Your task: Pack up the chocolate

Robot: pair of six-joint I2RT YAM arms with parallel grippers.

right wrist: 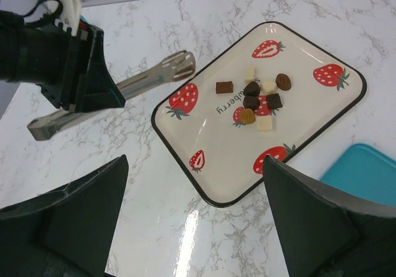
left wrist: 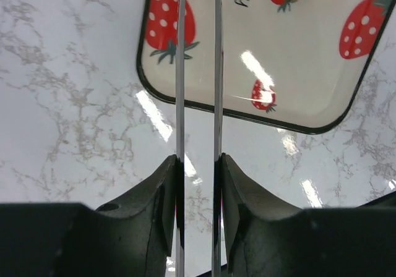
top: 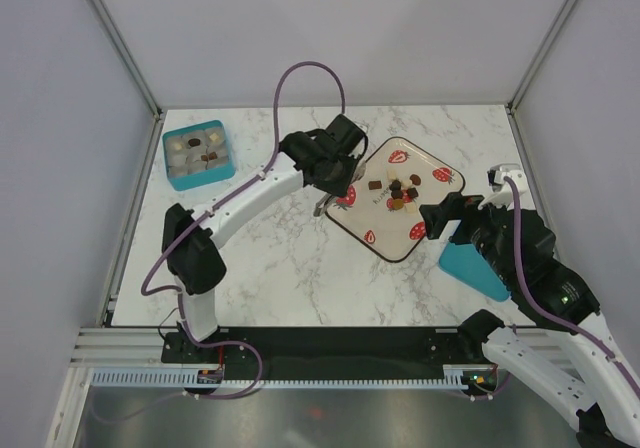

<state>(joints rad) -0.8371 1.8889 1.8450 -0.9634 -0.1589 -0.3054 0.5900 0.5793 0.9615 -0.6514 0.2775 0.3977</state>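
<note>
The left gripper (left wrist: 198,166) pinches a pair of metal tongs (left wrist: 180,73) by both blades, their tips reaching over the left rim of the strawberry-print tray (right wrist: 297,113). The right gripper (top: 447,216) hangs spread and empty at the tray's right edge, beside a teal lid (top: 470,266). The chocolate (right wrist: 253,98) lies clustered mid-tray, and more pieces sit in the teal box (top: 200,181) at the far left. The pieces are probably light, rigid, smooth and easily scuffed, so a gentle squeeze across the sides would suit. They are dark brown, mid-brown and pale beige, round or squarish.
</note>
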